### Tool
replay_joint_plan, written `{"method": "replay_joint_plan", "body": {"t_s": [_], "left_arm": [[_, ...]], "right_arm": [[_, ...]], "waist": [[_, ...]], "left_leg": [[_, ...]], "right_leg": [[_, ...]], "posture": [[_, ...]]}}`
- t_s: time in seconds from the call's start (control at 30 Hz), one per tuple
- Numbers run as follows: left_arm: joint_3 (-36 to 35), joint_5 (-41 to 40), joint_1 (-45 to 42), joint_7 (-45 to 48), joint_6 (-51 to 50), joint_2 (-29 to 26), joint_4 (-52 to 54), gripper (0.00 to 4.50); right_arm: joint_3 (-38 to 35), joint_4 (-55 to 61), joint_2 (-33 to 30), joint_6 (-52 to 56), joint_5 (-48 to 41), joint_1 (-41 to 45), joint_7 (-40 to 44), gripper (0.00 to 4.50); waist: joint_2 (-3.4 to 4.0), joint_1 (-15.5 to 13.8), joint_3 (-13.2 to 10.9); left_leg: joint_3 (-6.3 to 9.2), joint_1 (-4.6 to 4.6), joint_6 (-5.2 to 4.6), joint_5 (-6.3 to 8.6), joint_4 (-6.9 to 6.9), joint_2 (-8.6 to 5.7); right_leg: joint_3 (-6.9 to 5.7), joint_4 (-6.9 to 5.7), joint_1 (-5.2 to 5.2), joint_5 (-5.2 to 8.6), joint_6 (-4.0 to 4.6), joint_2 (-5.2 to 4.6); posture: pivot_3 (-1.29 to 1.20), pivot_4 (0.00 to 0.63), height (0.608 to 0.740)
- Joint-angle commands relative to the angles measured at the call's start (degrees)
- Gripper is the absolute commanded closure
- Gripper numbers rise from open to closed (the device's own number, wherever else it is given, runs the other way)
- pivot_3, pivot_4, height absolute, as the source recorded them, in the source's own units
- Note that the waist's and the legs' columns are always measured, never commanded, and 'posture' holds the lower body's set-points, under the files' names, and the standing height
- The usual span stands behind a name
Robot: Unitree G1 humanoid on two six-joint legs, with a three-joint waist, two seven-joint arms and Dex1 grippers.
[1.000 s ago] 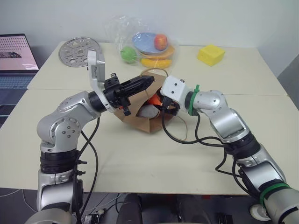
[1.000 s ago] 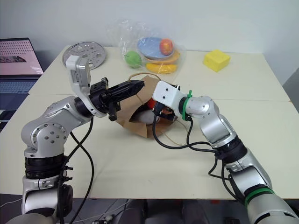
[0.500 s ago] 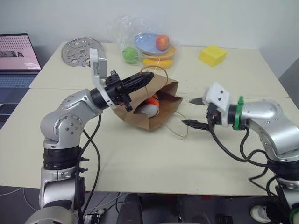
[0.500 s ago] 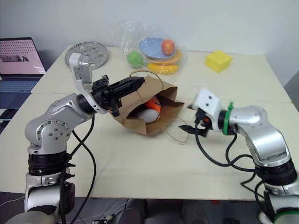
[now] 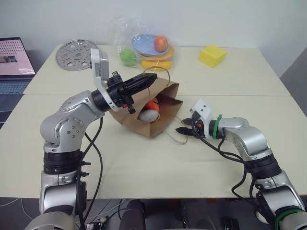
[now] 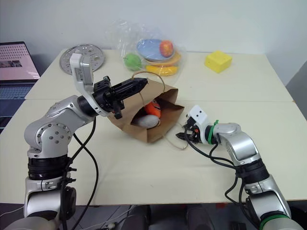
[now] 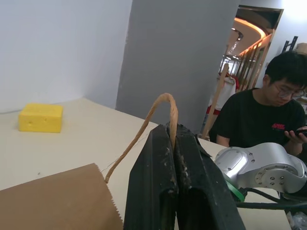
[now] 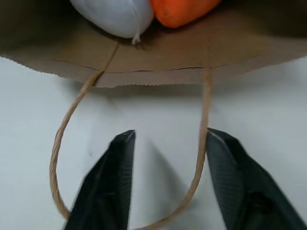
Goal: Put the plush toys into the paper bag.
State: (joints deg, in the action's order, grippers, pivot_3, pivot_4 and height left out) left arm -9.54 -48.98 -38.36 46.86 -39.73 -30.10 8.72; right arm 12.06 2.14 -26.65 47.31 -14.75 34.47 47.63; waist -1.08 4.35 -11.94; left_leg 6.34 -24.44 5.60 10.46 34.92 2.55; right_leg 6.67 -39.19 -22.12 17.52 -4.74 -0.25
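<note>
With both plush toys [image 5: 149,109] already inside the paper bag [image 5: 158,120] on the table [image 5: 144,163], our left pincer [image 5: 144,81] pinches its upper handle [image 7: 158,112] while our right pincer [image 8: 168,182], spread, straddles the lower handle [image 8: 62,148], which we judge needs gripping next.

One paper bag [image 5: 156,115] lies on the table [image 5: 144,163], with two cord handles [image 8: 199,158] and two plush toys inside: one orange carrot [image 5: 152,105] and one white egg [image 5: 148,115]. Further back sit one clear plastic bag [image 5: 144,45] of toy fruit, one yellow foam block [image 5: 212,55] and one round metal disc [image 5: 73,52]. There is one laptop [image 5: 14,64], one person [image 7: 268,110], and two grippers, left [image 5: 146,80] and right [image 5: 185,129].
</note>
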Motion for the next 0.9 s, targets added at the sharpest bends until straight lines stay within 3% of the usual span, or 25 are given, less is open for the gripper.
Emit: {"method": "replay_joint_plan", "body": {"t_s": [0.03,0.1,0.23,0.4,0.6,0.9], "left_arm": [[-1.49,-0.22,-0.55,0.08,1.06,-0.64,1.68,4.5],[-1.45,-0.14,-0.6,0.17,1.13,-0.68,1.55,4.5],[-1.59,-0.21,-1.65,0.49,1.17,-0.8,0.52,4.5],[-1.1,-0.05,-4.27,2.72,1.3,-1.44,-1.99,4.5],[2.37,1.93,-7.72,7.95,1.55,-1.63,-5.7,4.5],[5.85,9.28,-12.35,13.26,7.63,0.77,-17.19,4.5]], "right_arm": [[-1.39,0.92,-0.6,0.13,-1.14,-0.08,0.3,3.79],[-1.62,1.35,-0.43,0.71,-1.76,-0.11,0.27,4.47],[-7.0,8.04,-1.12,7.78,-8.91,-0.1,1.22,4.47],[-19.8,16.52,-2.11,21.77,-21.54,2.95,-0.8,4.47],[-32.91,16.55,-1.05,36.83,-32.0,11.12,-7.18,4.47],[-37.23,12.95,5.94,41.39,-32.65,17.38,-17.84,4.47]], "waist": [[0.0,-0.05,0.0],[0.0,-0.05,0.0],[0.0,-0.08,0.0],[0.02,-0.21,-0.01],[0.03,-0.58,-0.02],[0.04,-0.64,-0.02]], "left_leg": [[0.0,0.0,0.0,0.0,0.0,0.0],[0.0,0.0,0.0,0.0,0.0,0.0],[0.0,0.0,0.0,0.0,0.01,0.0],[0.01,-0.01,0.0,0.0,0.01,0.0],[0.0,-0.01,-0.01,0.0,0.01,0.0],[-0.05,-0.05,-0.01,0.0,-0.06,0.01]], "right_leg": [[0.0,0.01,0.0,0.0,0.0,0.0],[0.0,0.0,0.0,0.0,0.0,0.0],[0.0,0.0,0.0,0.0,0.0,0.0],[-0.01,0.01,0.01,0.0,0.0,0.0],[-0.01,0.0,-0.01,0.0,0.0,0.02],[0.02,-0.01,-0.12,0.0,0.01,0.04]], "posture": [[0.0,0.15,0.74],[0.0,0.15,0.74],[0.0,0.15,0.74],[0.0,0.15,0.74],[0.0,0.15,0.74],[0.0,0.15,0.74]]}}
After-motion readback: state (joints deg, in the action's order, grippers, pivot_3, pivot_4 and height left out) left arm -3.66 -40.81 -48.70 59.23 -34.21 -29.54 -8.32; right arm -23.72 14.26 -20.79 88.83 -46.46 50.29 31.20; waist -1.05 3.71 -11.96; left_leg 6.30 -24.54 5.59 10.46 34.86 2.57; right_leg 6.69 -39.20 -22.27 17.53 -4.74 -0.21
